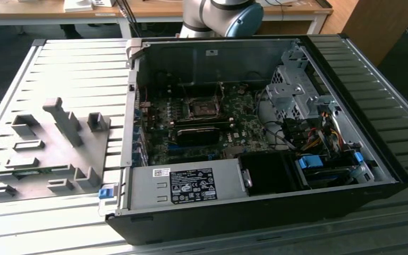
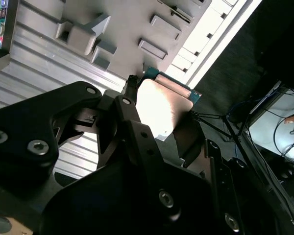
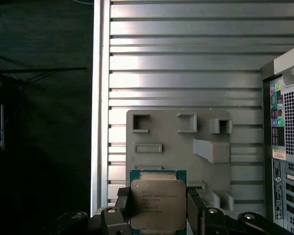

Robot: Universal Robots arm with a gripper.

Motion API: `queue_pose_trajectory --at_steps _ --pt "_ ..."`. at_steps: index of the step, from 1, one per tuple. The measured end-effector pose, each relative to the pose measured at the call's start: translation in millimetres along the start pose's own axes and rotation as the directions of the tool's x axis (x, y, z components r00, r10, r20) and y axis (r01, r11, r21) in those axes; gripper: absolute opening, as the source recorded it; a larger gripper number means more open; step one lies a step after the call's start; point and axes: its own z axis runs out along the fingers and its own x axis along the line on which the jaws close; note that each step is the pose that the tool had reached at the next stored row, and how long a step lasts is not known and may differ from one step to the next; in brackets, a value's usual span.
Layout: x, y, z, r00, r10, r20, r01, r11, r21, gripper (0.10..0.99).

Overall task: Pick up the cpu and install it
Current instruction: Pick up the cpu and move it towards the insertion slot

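Tabletop (image 1: 62, 58) of ribbed metal is being occupied by one open computer case (image 1: 374, 69) and, towards the exterior view's left, one flat grey fixture (image 1: 48, 154) with raised blocks and recesses. One arm (image 1: 222, 16) is being seen at the far edge of the table, behind the case. In the exterior view the inside of the case is being laid open: one motherboard (image 1: 211, 133) is being shown on its floor, with one dark square socket (image 1: 205, 110) near the middle, one grey power supply (image 1: 183, 186) along the near wall and a bundle of coloured cables on the exterior view's right.

In both wrist views the gripper (image 3: 159, 201) (image 2: 161, 117) is being shown clenched on the cpu (image 3: 158, 203) (image 2: 164, 105), with its two fingers (image 3: 123, 198) being pressed against opposite edges of the chip and parted no wider than the chip itself. One cpu is being held, with its silver-grey metal top and green rim being turned to the cameras.

In the first wrist view the fixture (image 3: 179, 147) and the ribbed table (image 3: 186, 58) are being seen behind the held chip, with the rear panel of the case (image 3: 284, 147) to one side. In the second wrist view the chip is being caught by bright light and is being seen clear of the fixture (image 2: 117, 29), near the edge of the table (image 2: 220, 29), with loose cables on the floor beyond it.
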Motion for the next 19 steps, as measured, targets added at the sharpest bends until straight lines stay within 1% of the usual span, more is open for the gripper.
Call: queue_pose_trajectory --at_steps 19 --pt "-14.8 0.8 -0.3 1.0000 0.000 0.0000 0.000 1.0000 0.000 0.545"
